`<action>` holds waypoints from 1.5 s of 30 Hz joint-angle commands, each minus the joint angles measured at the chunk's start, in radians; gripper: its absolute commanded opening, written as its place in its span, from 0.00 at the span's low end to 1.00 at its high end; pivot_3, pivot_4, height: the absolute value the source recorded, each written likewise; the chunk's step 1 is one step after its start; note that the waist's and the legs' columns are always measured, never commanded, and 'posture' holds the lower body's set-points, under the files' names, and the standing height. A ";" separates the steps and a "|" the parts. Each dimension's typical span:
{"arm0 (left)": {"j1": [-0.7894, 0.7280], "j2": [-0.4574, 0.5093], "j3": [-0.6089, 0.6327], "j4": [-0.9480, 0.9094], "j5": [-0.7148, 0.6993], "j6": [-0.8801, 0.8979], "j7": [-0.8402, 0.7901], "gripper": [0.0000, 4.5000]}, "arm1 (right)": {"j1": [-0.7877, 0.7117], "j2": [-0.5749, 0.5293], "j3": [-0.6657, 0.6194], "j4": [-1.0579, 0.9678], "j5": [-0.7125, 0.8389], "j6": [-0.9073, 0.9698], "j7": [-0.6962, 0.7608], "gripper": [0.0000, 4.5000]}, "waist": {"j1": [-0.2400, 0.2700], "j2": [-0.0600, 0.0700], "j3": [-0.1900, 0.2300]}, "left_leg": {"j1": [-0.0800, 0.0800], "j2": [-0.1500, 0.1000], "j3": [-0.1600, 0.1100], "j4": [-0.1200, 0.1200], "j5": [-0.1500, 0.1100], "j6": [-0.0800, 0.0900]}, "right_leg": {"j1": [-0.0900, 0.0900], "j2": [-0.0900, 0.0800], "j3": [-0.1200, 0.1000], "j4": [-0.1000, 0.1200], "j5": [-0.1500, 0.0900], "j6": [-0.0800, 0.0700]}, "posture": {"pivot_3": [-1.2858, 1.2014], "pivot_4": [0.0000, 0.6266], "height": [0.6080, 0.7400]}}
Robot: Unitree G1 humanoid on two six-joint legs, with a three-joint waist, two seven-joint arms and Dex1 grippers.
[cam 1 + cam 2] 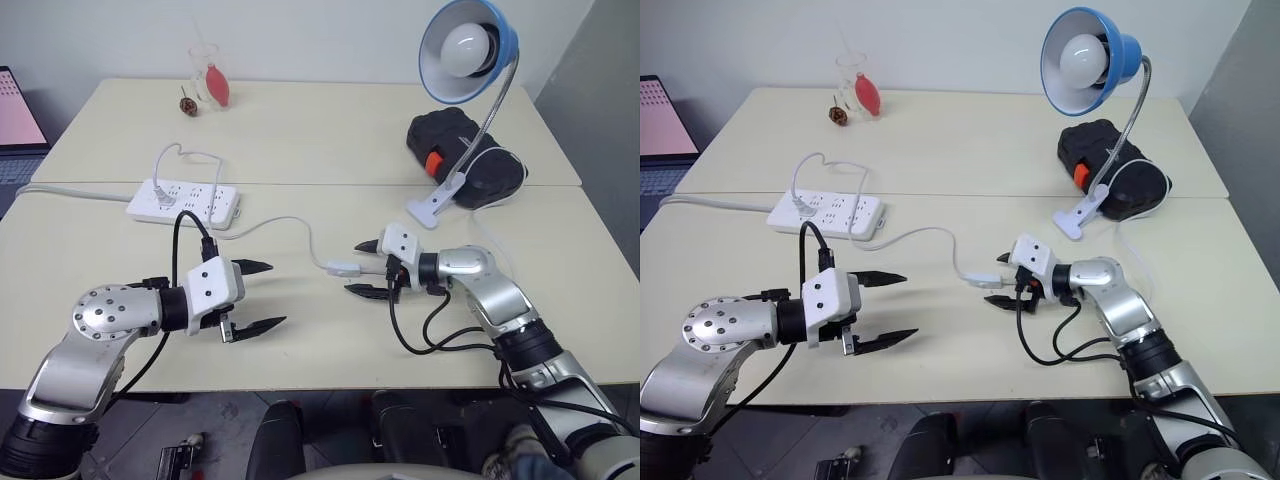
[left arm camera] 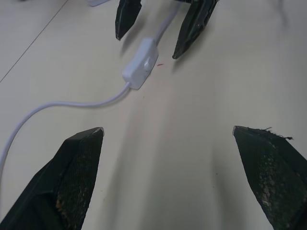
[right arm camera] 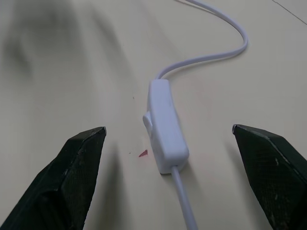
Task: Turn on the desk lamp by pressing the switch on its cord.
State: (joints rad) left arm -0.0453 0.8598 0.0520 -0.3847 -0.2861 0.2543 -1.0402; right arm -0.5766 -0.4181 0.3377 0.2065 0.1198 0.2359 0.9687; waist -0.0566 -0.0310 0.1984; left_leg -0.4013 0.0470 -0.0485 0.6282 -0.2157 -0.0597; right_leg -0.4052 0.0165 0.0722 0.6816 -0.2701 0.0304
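Now the right gripper [image 1: 365,268] straddles the inline switch [image 1: 343,267] on the lamp's white cord [image 1: 283,224], fingers spread wide — closing squarely on the rocker should do it; the left gripper [image 1: 258,296], also spread, waits near the switch.

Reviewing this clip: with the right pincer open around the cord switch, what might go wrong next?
1. The switch lies loose and on its side on the table, rocker facing sideways; closing the right pincer may push it along instead of pressing the rocker.
2. A tug on the cord could strain its plug at the power strip.
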 commanded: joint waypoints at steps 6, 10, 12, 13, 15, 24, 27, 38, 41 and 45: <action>-0.002 0.006 0.009 -0.026 -0.003 -0.004 0.010 1.00 | -0.051 0.009 -0.018 0.064 -0.011 -0.064 0.057 0.99 | 0.000 0.000 0.000 | 0.000 0.000 0.000 0.000 0.000 0.000 | 0.000 0.000 0.000 0.000 0.000 0.000 | 0.52 0.24 1.00; -0.004 0.006 0.011 -0.022 0.000 -0.007 0.016 1.00 | -0.053 0.016 -0.015 0.085 -0.019 -0.080 0.062 0.90 | 0.000 0.000 0.000 | 0.000 0.000 0.000 0.000 0.000 0.000 | 0.000 0.000 0.000 0.000 0.000 0.000 | 0.52 0.24 1.00; -0.008 0.006 0.010 -0.019 0.002 -0.009 0.016 1.00 | -0.054 0.020 -0.016 0.098 -0.024 -0.089 0.061 0.82 | 0.000 0.000 0.000 | 0.000 0.000 0.000 0.000 0.000 0.000 | 0.000 0.000 0.000 0.000 0.000 0.000 | 0.52 0.24 1.00; -0.010 0.006 0.010 -0.018 0.002 -0.009 0.016 1.00 | -0.054 0.022 -0.016 0.102 -0.025 -0.090 0.062 0.76 | 0.000 0.000 0.000 | 0.000 0.000 0.000 0.000 0.000 0.000 | 0.000 0.000 0.000 0.000 0.000 0.000 | 0.52 0.24 1.00; -0.011 0.006 0.010 -0.018 0.002 -0.009 0.017 1.00 | -0.056 0.024 -0.017 0.111 -0.028 -0.096 0.063 0.65 | 0.000 0.000 0.000 | 0.000 0.000 0.000 0.000 0.000 0.000 | 0.000 0.000 0.000 0.000 0.000 0.000 | 0.52 0.24 1.00; -0.025 -0.002 0.020 -0.003 0.012 -0.022 0.034 1.00 | -0.065 0.013 -0.005 0.131 -0.054 -0.136 0.079 0.19 | 0.000 0.000 0.000 | 0.000 0.000 0.000 0.000 0.000 0.000 | 0.000 0.000 0.000 0.000 0.000 0.000 | 0.52 0.24 1.00; -0.030 -0.005 0.020 0.000 0.014 -0.025 0.044 1.00 | -0.068 0.009 -0.009 0.132 -0.059 -0.152 0.099 0.09 | 0.000 0.000 0.000 | 0.000 0.000 0.000 0.000 0.000 0.000 | 0.000 0.000 0.000 0.000 0.000 0.000 | 0.52 0.24 1.00; -0.119 -0.039 0.038 -0.050 -0.151 0.124 0.041 1.00 | -0.093 -0.069 -0.031 -0.077 0.065 0.014 0.300 0.09 | 0.001 0.000 0.000 | 0.000 0.000 -0.001 0.000 0.000 0.000 | 0.000 0.000 0.000 0.000 0.000 0.000 | 0.52 0.24 1.00; -0.172 -0.037 0.041 -0.074 -0.257 0.216 0.021 1.00 | -0.096 -0.097 -0.032 -0.158 0.115 0.106 0.341 0.09 | 0.001 0.000 0.000 | -0.001 0.000 -0.001 0.000 0.000 0.000 | 0.000 0.000 -0.001 0.000 0.000 0.000 | 0.52 0.24 1.00; -0.215 -0.023 0.006 -0.071 -0.287 0.256 -0.015 1.00 | -0.100 -0.109 -0.031 -0.210 0.144 0.167 0.348 0.09 | 0.000 0.000 0.000 | 0.000 0.000 -0.001 0.000 0.000 0.000 | 0.000 0.000 -0.001 0.000 0.000 0.000 | 0.52 0.24 1.00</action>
State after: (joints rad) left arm -0.2360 0.8219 0.0675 -0.4357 -0.5507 0.4983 -1.0316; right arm -0.6528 -0.5135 0.3323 0.0521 0.2282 0.3726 1.3049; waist -0.0562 -0.0307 0.1986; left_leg -0.4016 0.0469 -0.0498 0.6285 -0.2157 -0.0597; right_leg -0.4048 0.0169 0.0714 0.6820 -0.2702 0.0304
